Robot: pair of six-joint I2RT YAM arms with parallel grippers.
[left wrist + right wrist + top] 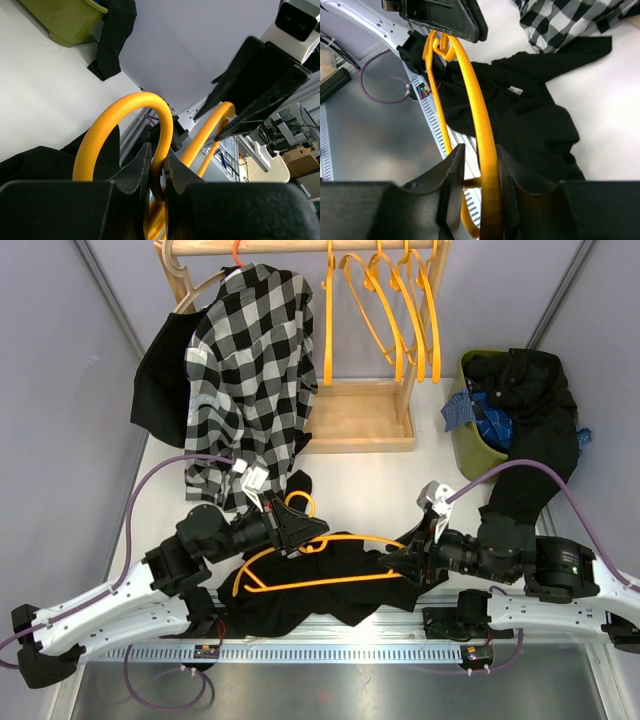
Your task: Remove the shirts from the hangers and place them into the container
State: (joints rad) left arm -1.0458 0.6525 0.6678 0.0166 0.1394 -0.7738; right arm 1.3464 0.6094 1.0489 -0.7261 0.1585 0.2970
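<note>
An orange hanger [300,585] lies over a limp black shirt [330,602] on the table in front of the arms. My left gripper [300,525] is shut on the hanger's hook [125,102], pinched between its jaws [156,150]. My right gripper [400,562] straddles the hanger's arm [470,90]; the bar rests against one finger, with a gap to the other [480,150], so it is open. The black shirt [530,110] spreads below the hanger. A checked shirt [250,370] and another black shirt [160,380] hang on the rack. The olive-green container [470,445] at the right holds dark clothing.
Several empty orange hangers [390,310] hang on the wooden rack [360,415] at the back. A black garment [535,440] drapes over the container's rim toward my right arm. A metal rail [330,652] runs along the table's near edge.
</note>
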